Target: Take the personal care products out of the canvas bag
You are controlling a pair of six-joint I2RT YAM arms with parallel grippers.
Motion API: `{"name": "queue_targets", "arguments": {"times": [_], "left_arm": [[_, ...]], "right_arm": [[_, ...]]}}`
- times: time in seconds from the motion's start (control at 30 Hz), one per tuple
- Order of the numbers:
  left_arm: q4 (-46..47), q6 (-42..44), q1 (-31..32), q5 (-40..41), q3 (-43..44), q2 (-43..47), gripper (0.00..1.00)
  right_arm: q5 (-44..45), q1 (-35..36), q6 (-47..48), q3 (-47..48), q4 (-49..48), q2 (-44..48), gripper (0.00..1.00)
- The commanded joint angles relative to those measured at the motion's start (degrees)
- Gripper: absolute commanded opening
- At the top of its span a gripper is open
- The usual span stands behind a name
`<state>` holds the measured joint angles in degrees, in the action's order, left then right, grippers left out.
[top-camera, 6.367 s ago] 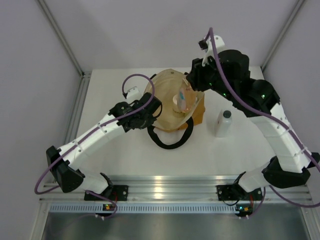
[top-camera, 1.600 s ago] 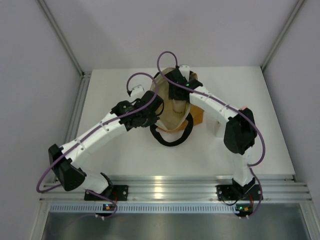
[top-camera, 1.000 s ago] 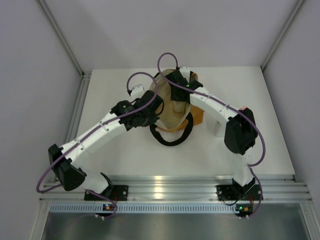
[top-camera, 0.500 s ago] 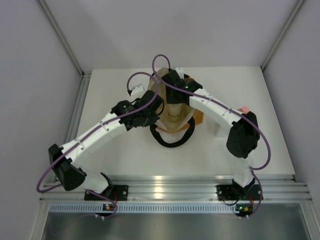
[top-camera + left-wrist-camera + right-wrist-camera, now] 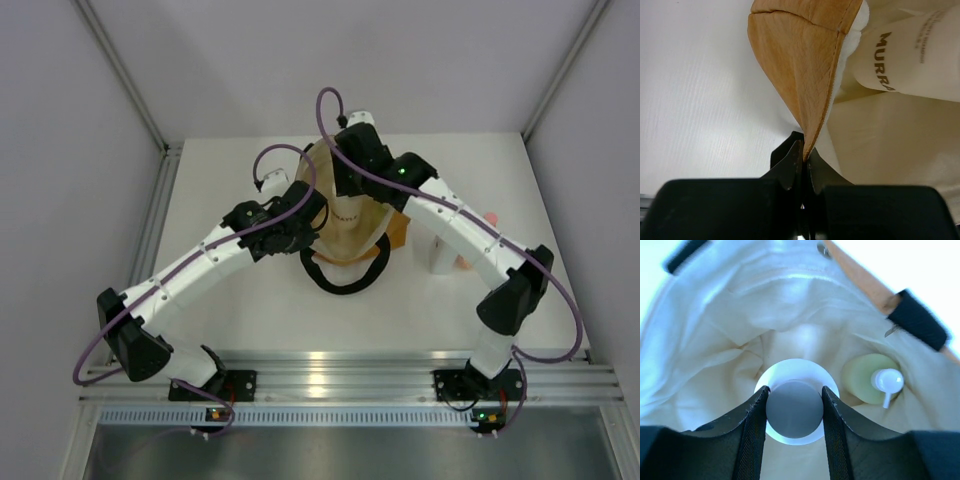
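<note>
The mustard-orange canvas bag [image 5: 352, 238] stands open mid-table, cream lining showing. My left gripper [image 5: 307, 215] is shut on its left rim [image 5: 800, 65], fabric pinched between the fingertips. My right gripper [image 5: 346, 192] reaches down into the bag; in the right wrist view its fingers [image 5: 756, 425] press both sides of the grey round top of a tall white bottle [image 5: 796, 371]. The pale yellow-green, white-topped bottle [image 5: 862, 382] stands beside it in the bag. The white dark-capped bottle [image 5: 438, 258] and the orange, pink-capped bottle [image 5: 489, 217] are on the table to the right, partly hidden by my right arm.
A black loop handle [image 5: 345, 282] lies in front of the bag, and another [image 5: 917, 320] crosses its far rim. A cream cylinder with dark lettering [image 5: 910, 60] shows inside the bag in the left wrist view. Grey walls close in the table's left, right and far sides.
Earlier my right gripper held the orange bottle above the bag; that bottle now stands on the table. The right elbow has swung out right and the wrist has moved well down. The left arm has not moved.
</note>
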<state>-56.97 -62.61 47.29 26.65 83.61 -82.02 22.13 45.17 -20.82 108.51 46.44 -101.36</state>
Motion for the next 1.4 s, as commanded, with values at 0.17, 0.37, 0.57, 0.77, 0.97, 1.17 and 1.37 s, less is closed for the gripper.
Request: {"name": "queue_targets", "arguments": {"times": [0.17,0.37,0.57,0.77,0.97,1.17,1.37], "left_arm": [[1.4,-0.6,-0.4,1.6,1.6,-0.5,0.00],[1.4,-0.4,-0.4,1.3,1.6,-0.9,0.00],[1.4,-0.5,-0.4,1.1,1.3,-0.9,0.00],[1.4,-0.4,-0.4,0.8,1.4,-1.0,0.00],[1.4,-0.4,-0.4,0.8,0.9,-0.9,0.00],[1.4,-0.3,-0.4,0.2,1.0,-1.0,0.00],[1.5,0.3,-0.4,0.2,1.6,-1.1,0.00]], "right_arm": [[-5.9,1.3,5.6,16.2,5.1,7.5,0.00],[-11.2,1.3,6.8,21.7,9.5,9.6,0.00],[-12.4,1.2,6.7,22.3,11.2,15.0,0.00],[-6.9,1.0,5.1,21.7,14.2,20.0,0.00],[1.2,0.5,4.5,20.1,17.6,25.8,0.00],[9.0,-0.3,3.8,11.3,18.3,32.0,0.00],[17.1,-0.3,1.7,-4.2,12.9,40.6,0.00]]}}
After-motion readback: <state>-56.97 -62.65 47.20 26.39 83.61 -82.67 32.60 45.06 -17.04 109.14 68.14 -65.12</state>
